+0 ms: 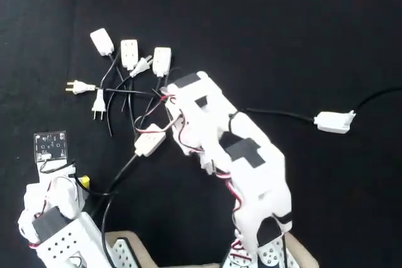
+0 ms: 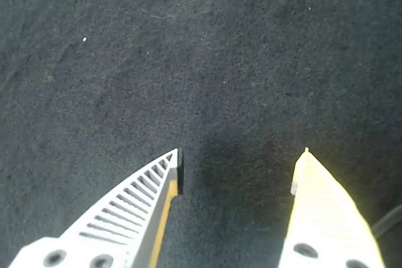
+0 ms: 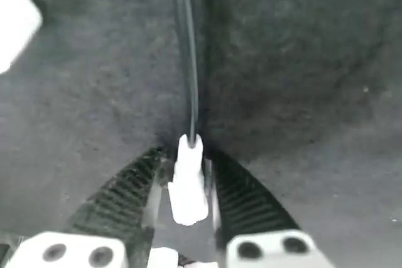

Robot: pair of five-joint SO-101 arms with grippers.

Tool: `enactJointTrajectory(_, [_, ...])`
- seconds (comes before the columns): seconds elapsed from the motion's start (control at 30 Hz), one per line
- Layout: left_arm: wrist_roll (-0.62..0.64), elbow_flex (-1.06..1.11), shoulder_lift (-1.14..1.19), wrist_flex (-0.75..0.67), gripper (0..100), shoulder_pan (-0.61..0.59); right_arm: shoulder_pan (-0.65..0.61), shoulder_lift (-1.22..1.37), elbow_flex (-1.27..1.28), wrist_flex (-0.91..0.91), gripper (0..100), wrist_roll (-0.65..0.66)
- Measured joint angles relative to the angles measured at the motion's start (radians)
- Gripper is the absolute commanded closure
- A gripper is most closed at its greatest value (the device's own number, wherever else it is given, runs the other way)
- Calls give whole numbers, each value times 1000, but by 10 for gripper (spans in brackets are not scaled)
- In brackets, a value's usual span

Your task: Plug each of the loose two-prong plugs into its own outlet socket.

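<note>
Matt, fuzzy black cloth [image 2: 188, 61], smooth white plastic plug [image 3: 187, 183], glossy dark cord [image 3: 186, 48], ribbed matt plastic left gripper [image 2: 242, 150] fingers [image 2: 135, 211]

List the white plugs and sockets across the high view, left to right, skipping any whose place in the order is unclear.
plug with brass prongs → leftmost socket of the row → middle socket → right socket of the row → lone white connector far right

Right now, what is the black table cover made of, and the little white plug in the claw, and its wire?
The table cover looks like black cloth, maybe felt: matte, fuzzy, with lint specks. The white plug in the right gripper is probably hard plastic: smooth, slightly shiny. Its cord likely has a rubbery plastic coating: a light streak runs along it.
</note>
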Motion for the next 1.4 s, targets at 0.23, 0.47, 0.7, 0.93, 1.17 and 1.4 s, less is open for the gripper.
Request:
enactJointTrajectory(0.23, [0, 0, 0, 0, 712, 0, 0, 110, -158, 112, 917, 0])
enactJointTrajectory(0.47, [0, 0, 0, 0, 712, 0, -78, 164, -242, 192, 768, 0])
enactJointTrajectory(0.7, [0, 0, 0, 0, 712, 0, -75, 215, -276, 193, 932, 0])
enactJointTrajectory(0.93, [0, 0, 0, 0, 712, 0, -72, 215, -276, 195, 912, 2])
enactJointTrajectory(1.17, [0, 0, 0, 0, 712, 0, -84, 215, -276, 196, 743, 37])
enactJointTrajectory(1.4, [0, 0, 0, 0, 712, 0, -94, 160, -203, 198, 791, 107])
